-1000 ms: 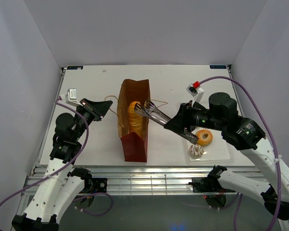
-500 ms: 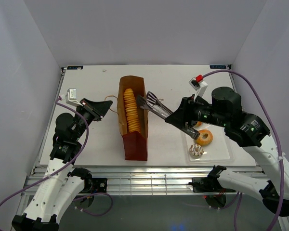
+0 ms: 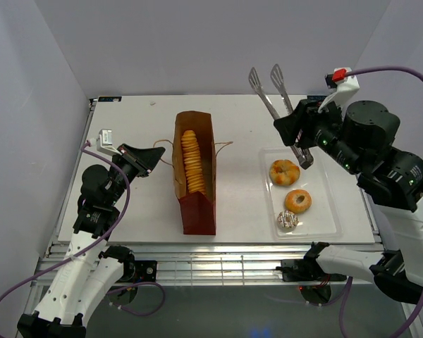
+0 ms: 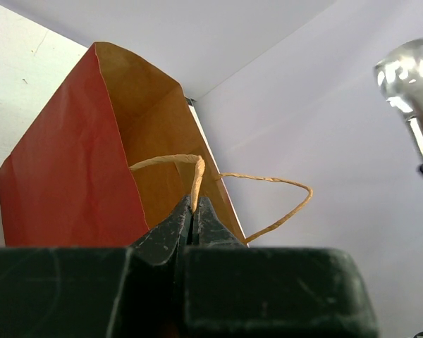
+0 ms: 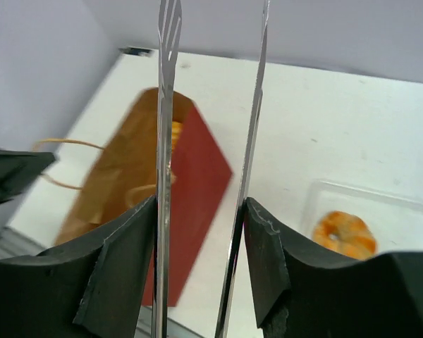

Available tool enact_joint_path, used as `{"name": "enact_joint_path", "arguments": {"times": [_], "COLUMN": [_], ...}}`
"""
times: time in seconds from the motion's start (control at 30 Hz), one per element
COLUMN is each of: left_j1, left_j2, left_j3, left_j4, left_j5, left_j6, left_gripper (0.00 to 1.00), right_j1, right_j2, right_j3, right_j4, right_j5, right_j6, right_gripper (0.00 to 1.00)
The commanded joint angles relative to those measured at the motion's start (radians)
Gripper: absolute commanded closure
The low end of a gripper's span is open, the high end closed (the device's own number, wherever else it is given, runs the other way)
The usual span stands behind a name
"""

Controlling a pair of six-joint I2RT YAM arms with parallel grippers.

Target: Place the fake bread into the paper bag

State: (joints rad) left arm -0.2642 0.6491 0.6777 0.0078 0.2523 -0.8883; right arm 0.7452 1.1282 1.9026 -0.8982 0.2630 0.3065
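Note:
The paper bag (image 3: 194,179) lies open-side up in mid-table, with the long ridged loaf (image 3: 191,160) inside it. My left gripper (image 3: 155,153) is shut on the bag's twine handle (image 4: 197,172), at the bag's left side (image 4: 92,155). My right gripper (image 3: 299,141) is part open around the metal tongs (image 3: 266,88) and holds them raised over the far end of the clear tray (image 3: 331,218). The tongs' arms (image 5: 162,141) stand apart and empty between my right gripper's (image 5: 201,211) pads. Two ring buns (image 3: 285,171) (image 3: 297,201) and the small pastry (image 3: 287,220) lie on the tray.
A small white box (image 3: 105,137) sits on my left arm's wrist. The side walls stand close on both sides. In the right wrist view the bag (image 5: 190,183) lies below left, and one ring bun (image 5: 345,234) shows on the tray at right.
The tongs let go of the loaf, which now lies flat in the bag. My right arm pulled the tongs out and swung them up and right over the tray. The left gripper held still.

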Motion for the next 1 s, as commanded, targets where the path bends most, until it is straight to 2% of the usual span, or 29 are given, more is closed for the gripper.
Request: {"name": "enact_joint_path", "arguments": {"times": [0.0,0.2,0.3,0.43,0.57,0.77,0.97], "left_j1": [-0.001,-0.001,-0.001,-0.001,-0.001,-0.001,-0.001], "left_j2": [-0.003,-0.003,-0.002,-0.002,-0.002,-0.005,-0.016], "left_j3": [-0.007,-0.020,-0.024,-0.024,-0.023,-0.024,-0.021], "left_j4": [0.004,0.020,0.023,0.017,0.009,0.008,-0.002], "left_j5": [0.016,0.039,0.048,0.053,0.058,0.071,0.071], "left_j6": [0.005,-0.001,-0.001,0.006,0.014,0.014,0.018], "left_gripper": [1.00,1.00,1.00,1.00,1.00,1.00,1.00], "right_j1": [-0.042,-0.233,-0.364,-0.490,-0.599,-0.661,-0.688], "right_j2": [-0.018,-0.100,-0.142,-0.176,-0.180,-0.165,-0.171], "right_j3": [-0.150,-0.503,-0.664,-0.814,-0.905,-0.988,-0.999], "right_j4": [-0.059,-0.033,0.018,0.071,0.116,0.183,0.214], "right_j5": [0.219,0.171,0.070,0.012,-0.086,-0.224,-0.297], "right_j6": [-0.063,-0.082,-0.121,-0.164,-0.187,-0.170,-0.142], "right_gripper": [0.43,0.44,0.44,0.44,0.43,0.41,0.39]}}
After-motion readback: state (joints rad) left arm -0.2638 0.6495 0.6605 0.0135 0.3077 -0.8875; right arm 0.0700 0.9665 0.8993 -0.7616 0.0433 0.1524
